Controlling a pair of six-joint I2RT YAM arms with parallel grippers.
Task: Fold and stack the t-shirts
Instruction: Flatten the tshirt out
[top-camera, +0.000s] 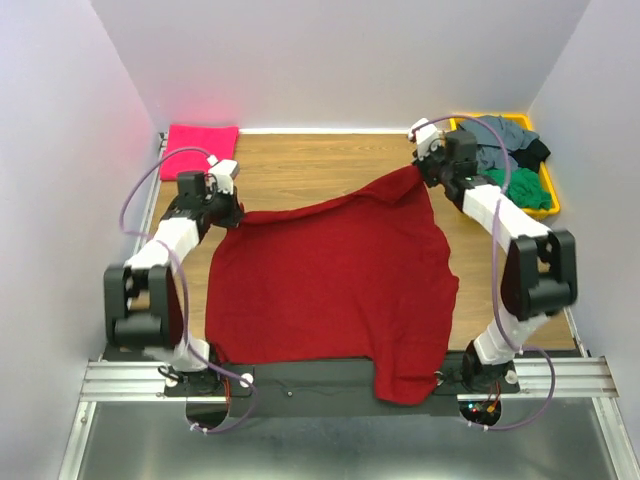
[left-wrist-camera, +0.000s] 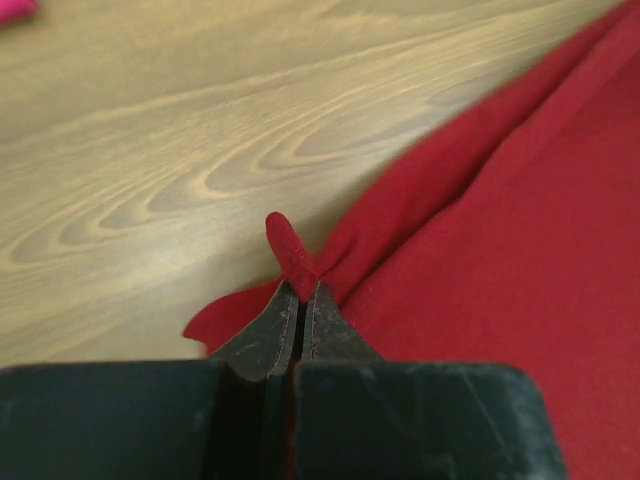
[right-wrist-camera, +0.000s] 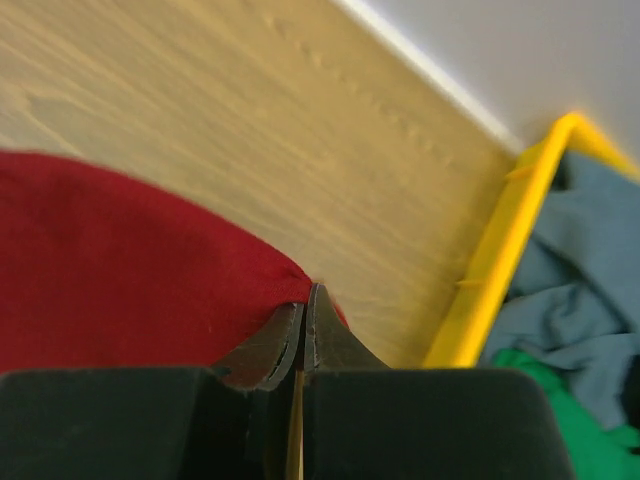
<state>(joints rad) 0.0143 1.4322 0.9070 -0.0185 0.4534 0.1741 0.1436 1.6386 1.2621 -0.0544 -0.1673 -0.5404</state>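
**Item in work: crimson t-shirt (top-camera: 330, 290).** It lies spread on the desk (top-camera: 330, 165), between the two sets of fingers. The far edge runs taut from one pinch pt to the other. The body lies nearward of both, flat, with no fold line visible. The near hem hangs over the desk's near edge on the R side.

**Left fingers (left-wrist-camera: 285, 315):** closed tight on one corner of the cloth. A small roll of fabric sticks out past the tips.

**Right fingers (right-wrist-camera: 322, 325):** closed tight on the opposite corner, with cloth bunched at the tips.

Whether the pinched corners are shoulders or hem cannot be told, as no collar or sleeve reads clearly.

**Other items:**
- Pink t-shirt (top-camera: 200, 138): folded, beyond the left fingers and well apart from the crimson one.
- Yellow bin (top-camera: 548, 195): just beside the right fingers on the outboard side. It holds the grey t-shirt (top-camera: 500, 135), green t-shirt (top-camera: 520, 185) and black t-shirt (top-camera: 537, 152), all unfolded in a heap.

**Status (est.):**
- One shirt is done.
- The crimson one is at the spread/flatten stage, with its folds and stacking on the pink one not yet done.
- Approx. three shirts are left in the bin.
- The task looks under halfway.
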